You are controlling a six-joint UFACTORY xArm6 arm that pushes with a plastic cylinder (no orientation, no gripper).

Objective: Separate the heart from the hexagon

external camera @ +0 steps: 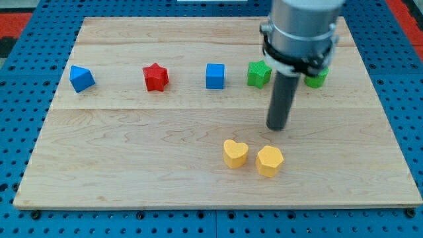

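Now the rod's tip (278,127) hovers just behind the yellow hexagon (269,160), beside the yellow heart (235,153); no fingers here, so slide it between them and push sideways.

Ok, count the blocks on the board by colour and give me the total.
Blue: 2, an angular block and a cube
Red: 1, a star
Green: 2, one left of the rod, one partly hidden behind it
Yellow: 2, the heart and the hexagon
Total: 7
My tip sits just behind the hexagon.
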